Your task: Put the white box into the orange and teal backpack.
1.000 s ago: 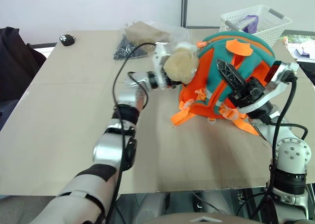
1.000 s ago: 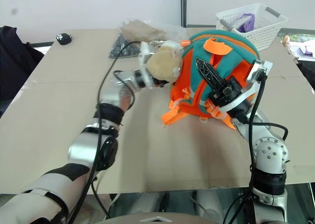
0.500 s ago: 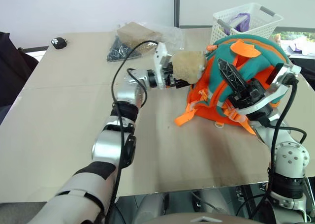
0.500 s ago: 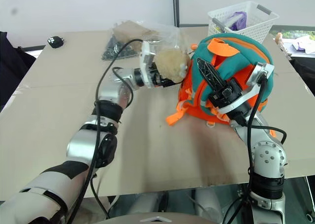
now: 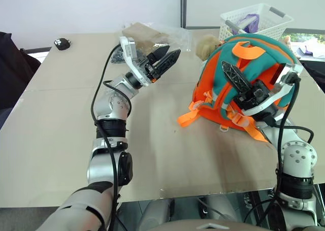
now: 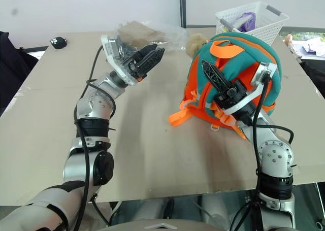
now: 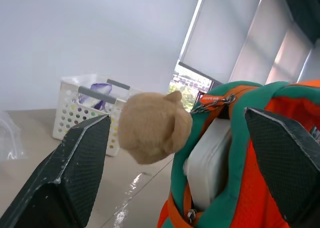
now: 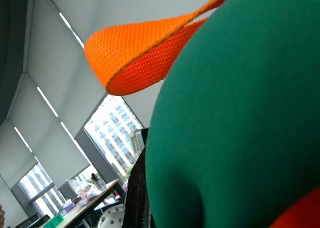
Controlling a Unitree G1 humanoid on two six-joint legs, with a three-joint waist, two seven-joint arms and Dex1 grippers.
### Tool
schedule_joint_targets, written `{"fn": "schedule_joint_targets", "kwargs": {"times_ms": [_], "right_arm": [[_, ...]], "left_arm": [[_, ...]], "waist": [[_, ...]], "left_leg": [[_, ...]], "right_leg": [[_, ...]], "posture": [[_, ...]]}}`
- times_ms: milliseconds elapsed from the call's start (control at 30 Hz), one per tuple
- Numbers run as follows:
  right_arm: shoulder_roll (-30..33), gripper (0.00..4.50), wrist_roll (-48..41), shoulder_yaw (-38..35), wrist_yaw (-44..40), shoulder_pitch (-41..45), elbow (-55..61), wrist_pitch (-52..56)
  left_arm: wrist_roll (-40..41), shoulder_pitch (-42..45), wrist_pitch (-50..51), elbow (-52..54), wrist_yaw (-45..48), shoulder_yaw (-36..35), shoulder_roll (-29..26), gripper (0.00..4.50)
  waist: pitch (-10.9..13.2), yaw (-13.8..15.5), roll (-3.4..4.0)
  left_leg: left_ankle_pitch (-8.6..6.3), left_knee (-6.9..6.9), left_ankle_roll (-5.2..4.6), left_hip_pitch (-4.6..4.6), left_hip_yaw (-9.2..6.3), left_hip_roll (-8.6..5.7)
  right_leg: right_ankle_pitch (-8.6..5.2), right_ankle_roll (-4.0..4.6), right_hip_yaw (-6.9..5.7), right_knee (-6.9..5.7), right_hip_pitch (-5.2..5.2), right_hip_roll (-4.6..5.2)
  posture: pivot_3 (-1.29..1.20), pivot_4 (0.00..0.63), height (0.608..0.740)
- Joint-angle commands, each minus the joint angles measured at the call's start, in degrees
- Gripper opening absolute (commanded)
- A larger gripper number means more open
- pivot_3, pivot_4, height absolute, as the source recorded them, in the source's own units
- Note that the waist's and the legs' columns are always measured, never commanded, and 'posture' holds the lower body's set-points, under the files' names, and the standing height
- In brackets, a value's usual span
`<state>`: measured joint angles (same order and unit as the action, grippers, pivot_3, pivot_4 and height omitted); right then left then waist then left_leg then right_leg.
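white box [image 7: 207, 160] sits inside open mouth of orange and teal backpack [image 5: 264, 63] on bench [image 5: 61, 119]. left tool [image 5: 163, 62] agape, empty, above bench. right tool [image 5: 242, 86] closed against backpack fabric.

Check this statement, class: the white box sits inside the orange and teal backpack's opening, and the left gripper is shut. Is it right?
One error: the left gripper is open, fingers spread with nothing between them, as the left eye view shows. The white box does sit inside the orange and teal backpack.
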<state>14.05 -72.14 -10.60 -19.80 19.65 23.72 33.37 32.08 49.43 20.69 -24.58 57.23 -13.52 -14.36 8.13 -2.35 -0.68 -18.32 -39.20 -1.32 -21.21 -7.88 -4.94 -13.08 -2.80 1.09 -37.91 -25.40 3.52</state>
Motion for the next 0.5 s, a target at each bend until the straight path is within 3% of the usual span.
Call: {"fn": "schedule_joint_targets", "kwargs": {"times_ms": [33,267,500], "right_arm": [[0.23,0.00,-0.53,0.38,-1.14,1.45,1.29,0.03],[0.40,0.00,-0.38,0.59,-0.55,0.84,2.28,0.01],[0.68,0.00,-1.17,0.41,0.11,-0.78,4.28,0.05]], "left_arm": [[-3.89,1.18,-3.57,-2.15,-2.10,3.43,1.57,4.37],[-3.55,5.58,-4.86,-12.30,-1.85,3.91,7.15,4.37],[-2.60,7.12,-2.38,-16.96,4.19,4.02,7.93,4.37]], "waist": [[0.00,0.07,0.00],[0.00,0.10,-0.01],[-0.01,-0.01,-0.01]], "left_leg": [[0.00,-0.01,0.00,0.00,0.01,-0.01],[0.00,-0.02,0.00,-0.01,0.03,-0.02],[0.00,0.00,0.00,0.02,0.08,-0.01]], "right_leg": [[0.00,0.00,-0.01,0.00,0.00,0.00],[0.00,0.00,-0.02,-0.01,0.00,0.01],[0.00,0.00,0.04,-0.05,0.00,0.00]], "posture": [[0.00,0.150,0.740],[0.00,0.150,0.740],[0.00,0.150,0.740]]}}
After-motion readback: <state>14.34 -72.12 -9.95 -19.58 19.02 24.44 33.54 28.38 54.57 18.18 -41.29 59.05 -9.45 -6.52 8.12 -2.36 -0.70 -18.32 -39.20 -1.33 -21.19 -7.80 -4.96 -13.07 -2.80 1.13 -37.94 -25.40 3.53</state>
